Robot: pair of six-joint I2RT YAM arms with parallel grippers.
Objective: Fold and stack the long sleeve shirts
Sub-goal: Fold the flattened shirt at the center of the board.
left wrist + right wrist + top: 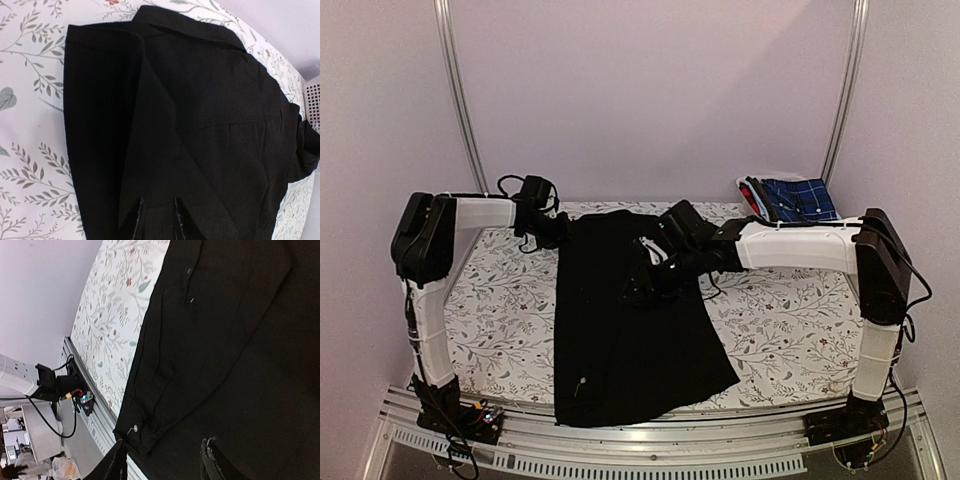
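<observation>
The black long sleeve shirt [620,340] lies flat on the flowered tabletop [500,300], its middle just under the right fingers [214,465], which stand parted and released, and its collar end under the left fingers [178,225], set narrowly apart with dark cloth between them, though I cannot tell whether they grasp it.

You look onto a plain pale wall [650,90] crossed by two slanting metal poles [460,95], behind a floral-clothed table [500,310] under soft, even light.
</observation>
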